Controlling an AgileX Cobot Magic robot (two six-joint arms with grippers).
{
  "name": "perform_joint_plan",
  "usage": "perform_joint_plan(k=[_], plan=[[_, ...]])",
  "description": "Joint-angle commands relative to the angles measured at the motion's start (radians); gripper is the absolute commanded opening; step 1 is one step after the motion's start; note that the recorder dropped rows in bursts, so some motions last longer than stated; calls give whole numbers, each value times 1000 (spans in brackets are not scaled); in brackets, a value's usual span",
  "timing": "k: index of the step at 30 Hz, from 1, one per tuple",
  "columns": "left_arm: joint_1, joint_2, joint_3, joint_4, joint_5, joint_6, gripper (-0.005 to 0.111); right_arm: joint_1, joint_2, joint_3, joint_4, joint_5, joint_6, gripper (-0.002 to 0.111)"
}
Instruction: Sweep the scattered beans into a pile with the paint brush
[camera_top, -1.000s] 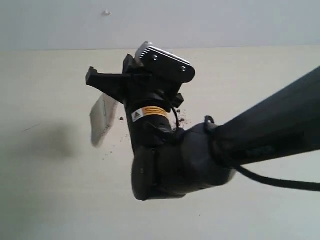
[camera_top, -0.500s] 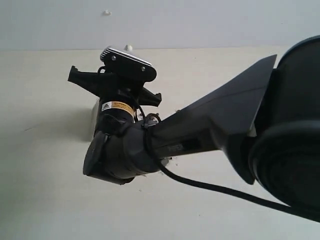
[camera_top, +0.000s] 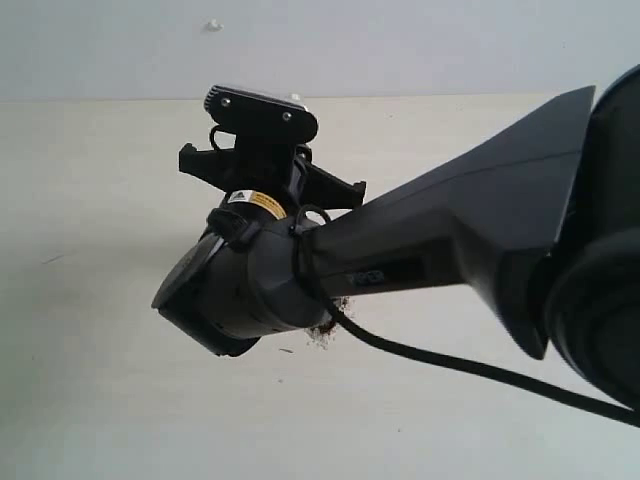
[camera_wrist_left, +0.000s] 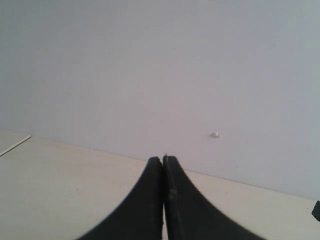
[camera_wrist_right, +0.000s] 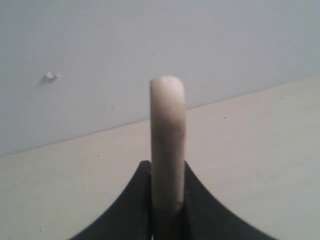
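The paint brush (camera_wrist_right: 167, 130), its pale wooden handle showing, sits clamped in the right hand (camera_wrist_right: 167, 172). A few tiny dark reddish-brown beans (camera_top: 325, 331) lie clustered on the worktop (camera_top: 90, 380).

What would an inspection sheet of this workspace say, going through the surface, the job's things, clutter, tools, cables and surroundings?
Surface: pale table, much of it hidden by the right arm.
Job's things: a few dark beans show just under that arm; the rest, and any pile, are hidden. Paint brush: only its pale handle end shows, the bristles are hidden.
Clutter: nothing seen.
Tools: right tool shut on the paint brush handle; left tool shut, empty.
Cables: one black cable trails from the right arm over the table.
Surroundings: plain pale wall with a small white speck.
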Motion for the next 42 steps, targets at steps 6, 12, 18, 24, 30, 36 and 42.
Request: perform_joint_plan(k=[6,12,18,24,30,36,42], plan=[[2,-7,3,-3,4,-6,0,-4,-52,0,82,-7,-197,0],[2,-7,3,-3,4,-6,0,-4,-52,0,15,-7,-82,0],[2,-7,3,-3,4,-6,0,-4,-81,0,-51,-7,-73,0],[2,-7,3,-3,4,-6,0,-2,-136,0,-82,5,-73,0],[2,-7,3,-3,4,-6,0,34,-148,8,-168,121,-1,0],[2,-7,3,-3,4,-6,0,94,-142,117,-299,130,205,0],[2,-7,3,-3,4,-6,0,77,-139,265,-365,181,390,0]])
